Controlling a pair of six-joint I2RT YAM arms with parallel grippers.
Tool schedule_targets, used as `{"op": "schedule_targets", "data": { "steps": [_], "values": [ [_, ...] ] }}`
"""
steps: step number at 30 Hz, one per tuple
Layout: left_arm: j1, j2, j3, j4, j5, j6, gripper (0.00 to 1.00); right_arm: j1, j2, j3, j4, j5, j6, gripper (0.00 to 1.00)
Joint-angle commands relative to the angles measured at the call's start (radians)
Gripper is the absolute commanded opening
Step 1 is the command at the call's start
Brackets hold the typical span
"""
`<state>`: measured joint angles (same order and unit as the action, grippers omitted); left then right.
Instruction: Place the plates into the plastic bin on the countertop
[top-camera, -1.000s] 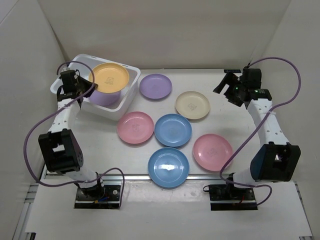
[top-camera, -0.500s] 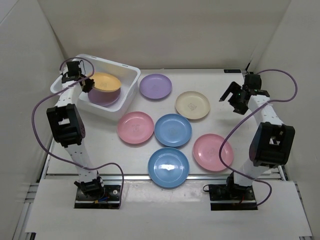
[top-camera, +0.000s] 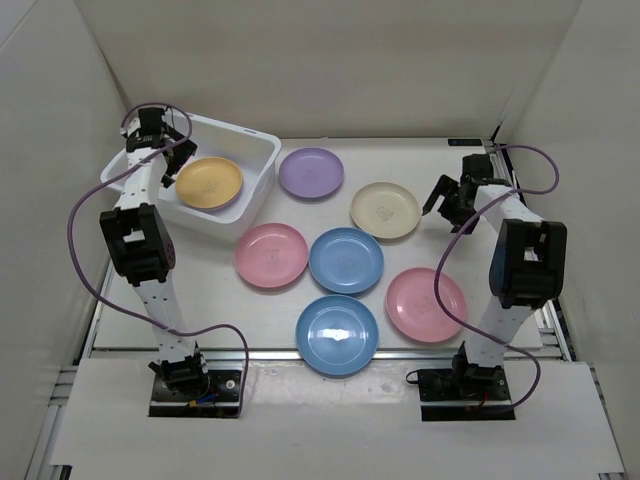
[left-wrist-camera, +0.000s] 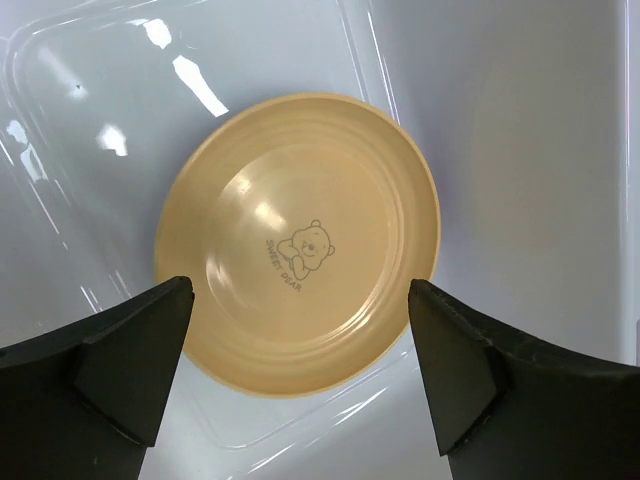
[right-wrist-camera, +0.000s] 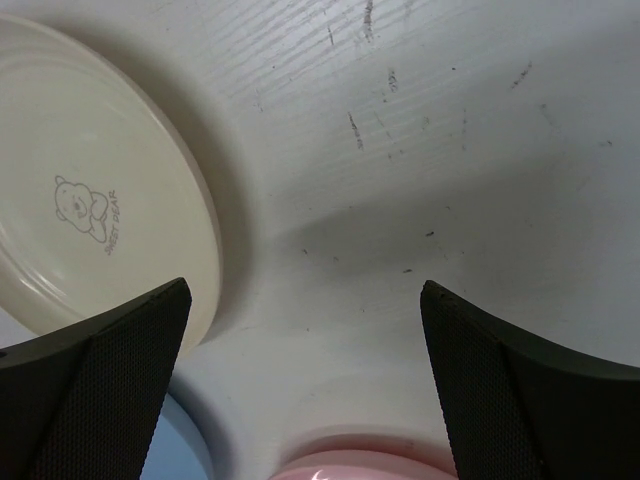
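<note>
Since the yellow-orange plate (top-camera: 208, 182) lies flat inside the plastic bin (top-camera: 262, 150) at the upper left of the overhead view, our worries move to the six plates out on the countertop (top-camera: 400, 160). The left gripper (top-camera: 165, 140) hangs above the bin with its jaws spread wide and nothing between them; in its wrist view the plate (left-wrist-camera: 297, 243) sits loose below the fingers. If that arm swings out low, we judge it could clip the bin's rim and shove the tub.

The right gripper (top-camera: 445, 200) is just as wide open and empty, poised just to the right of the cream plate (top-camera: 385, 210). Its wrist view shows that plate's (right-wrist-camera: 90, 200) rim at the left edge, with mostly bare counter between the fingers. These plates are shallow and smooth, so a finger landing on the rim could skid and push the cream plate into the blue plate (top-camera: 346, 260) below it. A thin pinch could also let it slip mid-carry.
</note>
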<state>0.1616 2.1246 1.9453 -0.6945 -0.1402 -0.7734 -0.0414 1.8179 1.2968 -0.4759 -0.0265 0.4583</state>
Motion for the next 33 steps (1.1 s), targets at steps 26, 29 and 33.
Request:
{"op": "schedule_targets", "data": {
  "steps": [26, 29, 33],
  "values": [
    [-0.307, -0.094, 0.099, -0.016, 0.218, 0.35, 1.0, 0.106, 0.216, 0.121, 0.131, -0.155, 0.048, 0.49],
    [-0.411, -0.141, 0.098, -0.046, 0.215, 0.414, 1.0, 0.106, 0.216, 0.134, 0.126, -0.145, 0.056, 0.22],
    [-0.494, -0.233, 0.043, -0.057, 0.258, 0.45, 1.0, 0.106, 0.172, 0.144, 0.109, -0.089, 0.075, 0.0]
  ]
}}
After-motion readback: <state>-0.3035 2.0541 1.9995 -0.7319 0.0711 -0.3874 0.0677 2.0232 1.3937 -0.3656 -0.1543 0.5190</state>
